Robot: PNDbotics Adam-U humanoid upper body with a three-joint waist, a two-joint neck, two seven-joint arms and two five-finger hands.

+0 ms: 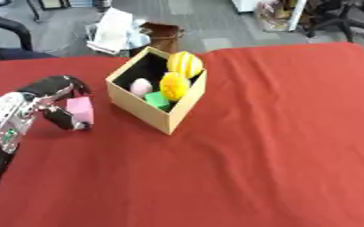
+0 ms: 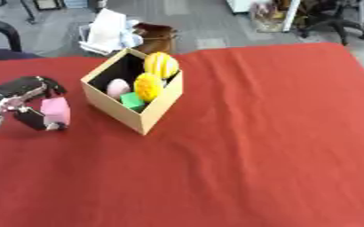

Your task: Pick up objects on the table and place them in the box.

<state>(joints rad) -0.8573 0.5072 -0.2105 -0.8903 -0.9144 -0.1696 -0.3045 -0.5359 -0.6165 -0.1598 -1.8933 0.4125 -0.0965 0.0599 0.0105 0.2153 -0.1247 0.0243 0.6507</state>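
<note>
A pink block point(image 1: 80, 109) sat pinched in the left hand point(image 1: 51, 99), with curled fingers above and behind it and the thumb below. It seemed to be held just clear of the red-covered counter point(image 1: 278, 133), though the blur made it hard to say whether its lower edge was touching the cloth. To the hand's right, and a little farther from the robot, stood the open cardboard box point(image 1: 142, 107), its near corner turned toward the camera. Inside it lay a pale pink egg shape point(image 1: 141, 87) on the side closest to the hand, a green block point(image 1: 158, 100) beyond that, a yellow rounded piece point(image 1: 174, 86) above the green one, and a yellow striped ball point(image 1: 185, 64) at the far corner, farthest from the hand. The right hand did not show in either view.

The step in hand looked like the carry: the block was gripped and the box was not yet reached. No other loose objects showed on the cloth, so this was probably the last piece. The next move would call for lifting the block above the box's near wall, swinging it rightward over the opening, and opening the fingers only once it was clear of the rim, aiming for the free space beside the egg shape.
</note>
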